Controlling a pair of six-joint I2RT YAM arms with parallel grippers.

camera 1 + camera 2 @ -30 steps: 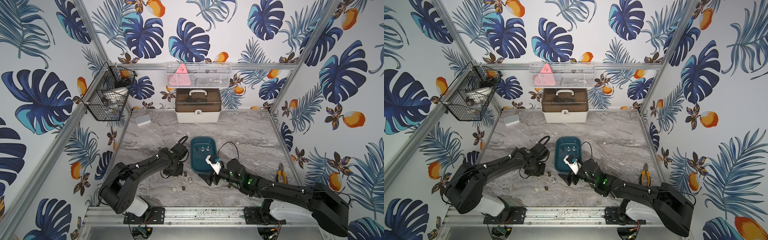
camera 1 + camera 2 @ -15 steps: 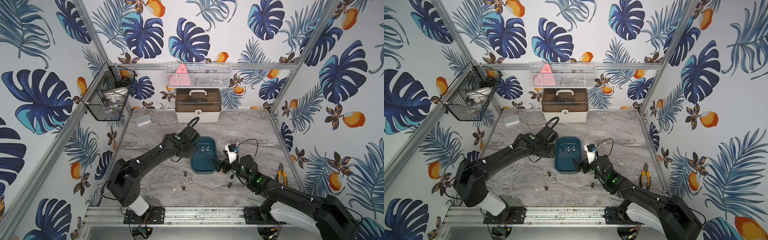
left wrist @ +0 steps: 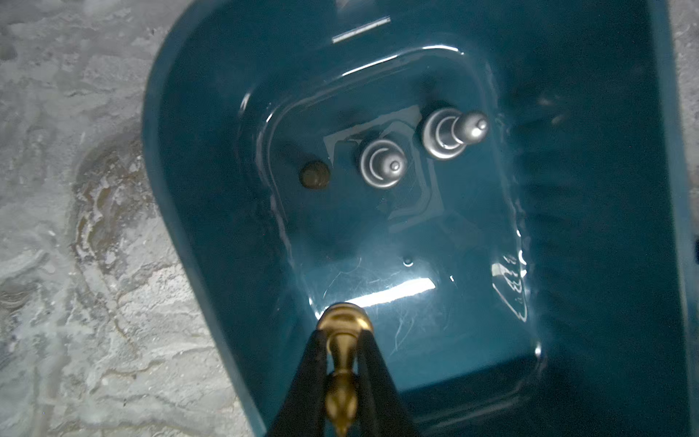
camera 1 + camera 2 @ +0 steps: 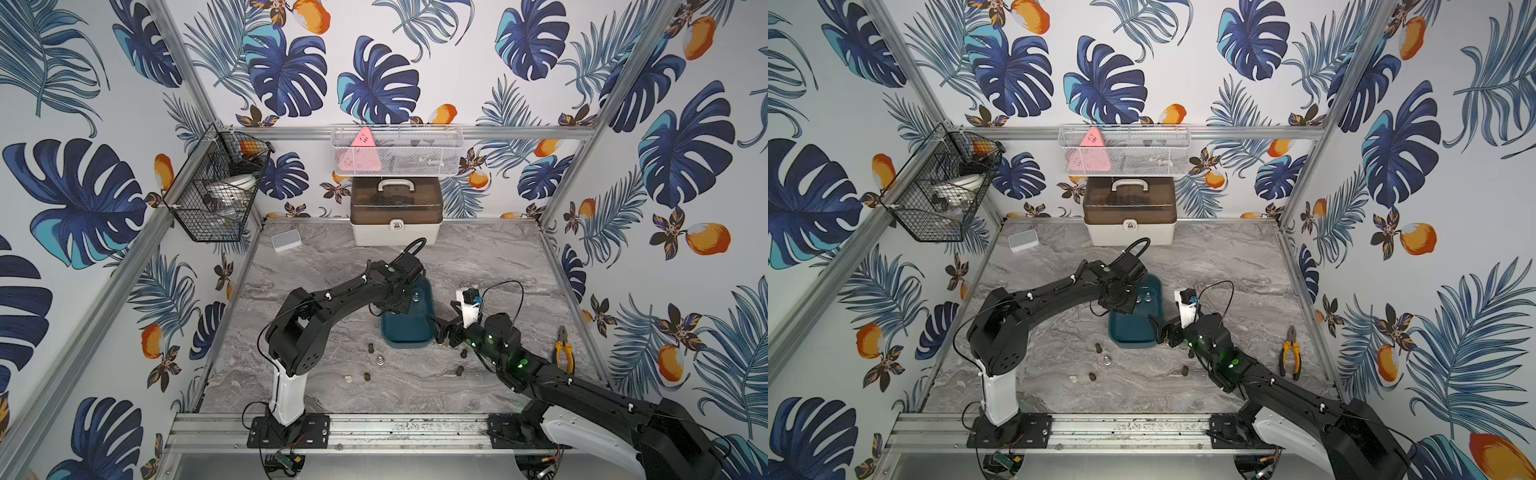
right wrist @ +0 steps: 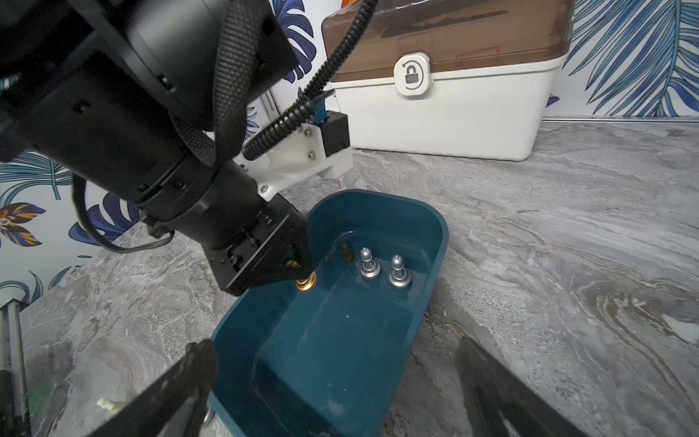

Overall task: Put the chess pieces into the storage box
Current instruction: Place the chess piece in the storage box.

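Tabletop (image 3: pixel 75 265): gold piece (image 3: pixel 345 321) in left tool (image 3: pixel 343 340)

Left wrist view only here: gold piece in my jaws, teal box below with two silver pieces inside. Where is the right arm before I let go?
Observer: The right gripper is open and empty, beside the storage box's near right side.
Operator: How high is my piece?
Observer: The gold piece's base hangs at about rim height, just inside the wall.
Operator: What's left outside the box?
Observer: I count six: a silver piece, a whitish piece and four dark pieces.
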